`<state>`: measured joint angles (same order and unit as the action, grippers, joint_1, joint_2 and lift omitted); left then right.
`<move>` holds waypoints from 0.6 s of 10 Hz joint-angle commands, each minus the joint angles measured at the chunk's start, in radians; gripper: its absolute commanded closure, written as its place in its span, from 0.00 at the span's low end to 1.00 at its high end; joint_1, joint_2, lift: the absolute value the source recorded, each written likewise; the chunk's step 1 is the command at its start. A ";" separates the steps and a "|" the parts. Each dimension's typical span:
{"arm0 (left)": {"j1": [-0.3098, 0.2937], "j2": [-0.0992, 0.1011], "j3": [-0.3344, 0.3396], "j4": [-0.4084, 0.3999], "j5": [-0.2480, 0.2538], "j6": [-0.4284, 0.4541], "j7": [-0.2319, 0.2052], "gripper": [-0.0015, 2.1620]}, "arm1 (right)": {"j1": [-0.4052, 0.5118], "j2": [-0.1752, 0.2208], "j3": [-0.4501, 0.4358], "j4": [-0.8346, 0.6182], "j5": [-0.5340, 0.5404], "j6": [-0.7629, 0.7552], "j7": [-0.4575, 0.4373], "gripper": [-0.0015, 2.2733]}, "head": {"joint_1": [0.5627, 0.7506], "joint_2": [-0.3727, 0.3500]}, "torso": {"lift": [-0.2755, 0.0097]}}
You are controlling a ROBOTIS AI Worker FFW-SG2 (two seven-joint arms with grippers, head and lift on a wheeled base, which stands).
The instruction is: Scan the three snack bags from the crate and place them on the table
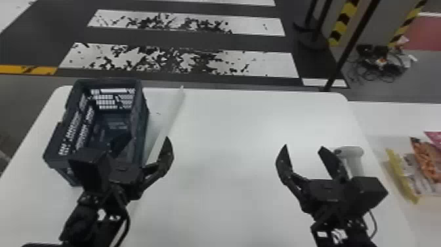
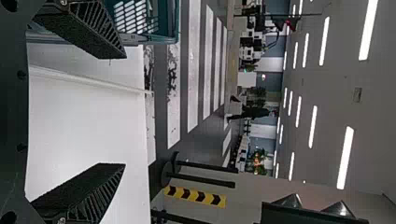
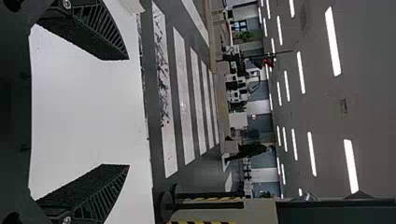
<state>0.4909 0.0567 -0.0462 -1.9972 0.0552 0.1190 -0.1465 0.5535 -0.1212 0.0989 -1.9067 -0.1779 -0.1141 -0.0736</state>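
1. Nearest the camera, the left tool (image 1: 147, 137) holds its two black fingers spread wide over the near left part of the white counter (image 1: 229, 203); its left wrist view shows a gap between them.
2. Dark blue and open-topped, the crate (image 1: 143, 101) sits at the counter's far left corner, its near end partly hidden behind the left tool.
3. Just right of the crate, a narrow pale strip (image 1: 174, 110) runs from the counter's far edge toward the near edge.
4. Past the far edge, worn white stripes (image 1: 262, 62) mark the dark floor.
5. Over the near right part of the counter, the right tool (image 1: 303, 146) also has its fingers well apart, a gap between them in the right wrist view.
6. Pale grey, the scanner (image 1: 349, 152) is near the counter's right edge, partly hidden behind the right tool; whether they touch is unclear.
7. Beyond that edge, snack bags lie together on a white side surface (image 1: 390, 115): a yellow-and-silver bag (image 1: 402, 177), an orange bag (image 1: 426, 161) and a pink bag (image 1: 434, 137) cut by the view's right edge.
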 commanded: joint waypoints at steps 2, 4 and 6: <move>0.002 0.002 0.000 -0.002 0.000 0.000 -0.001 0.02 | -0.001 0.000 0.002 0.000 0.000 0.000 0.000 0.03 | 0.70 0.46 | 0.75; 0.002 0.002 -0.001 0.000 0.002 0.000 -0.001 0.02 | 0.000 0.000 0.004 0.000 0.002 0.000 0.000 0.03 | 0.70 0.46 | 0.75; 0.002 0.000 0.000 0.000 0.002 0.000 -0.001 0.02 | -0.004 0.000 0.007 0.000 0.002 0.000 0.000 0.03 | 0.70 0.46 | 0.75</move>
